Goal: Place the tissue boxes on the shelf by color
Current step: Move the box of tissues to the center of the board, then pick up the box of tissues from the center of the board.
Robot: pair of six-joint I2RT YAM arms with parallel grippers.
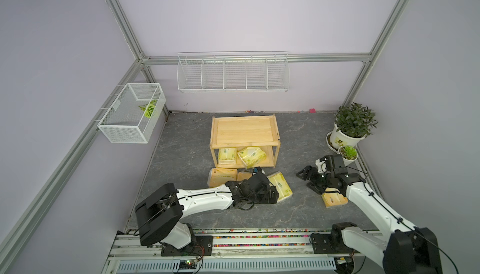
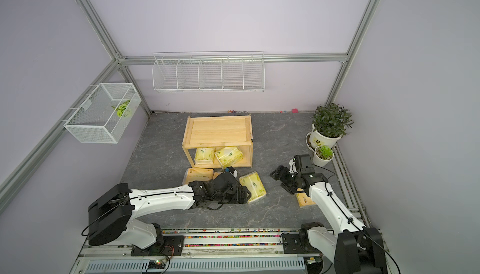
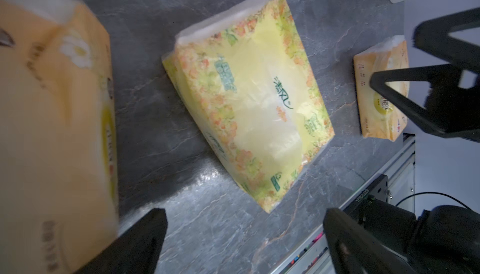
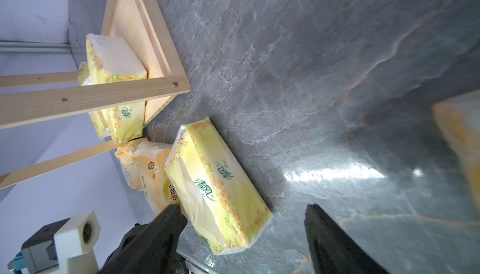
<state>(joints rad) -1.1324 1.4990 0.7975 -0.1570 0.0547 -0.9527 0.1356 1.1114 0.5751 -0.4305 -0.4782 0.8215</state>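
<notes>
shelf [image 1: 244, 132]: two green tissue boxes [image 1: 251, 157] are grouped below by colour; left gripper [image 3: 244, 213] is spread, aimed at third green box [image 3: 246, 98]; right gripper [image 4: 244, 207] is spread, empty

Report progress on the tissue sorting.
Done: two pale yellow-green plastic-wrapped packs lie on the light wooden shelf's lower tier. In hand: nothing; the open left gripper faces the third yellow-green pack. Left: that pack and three orange packs; the top tier is bare.

Left gripper [image 3: 244, 211] and right gripper [image 4: 244, 206] both hover with jaws spread.
</notes>
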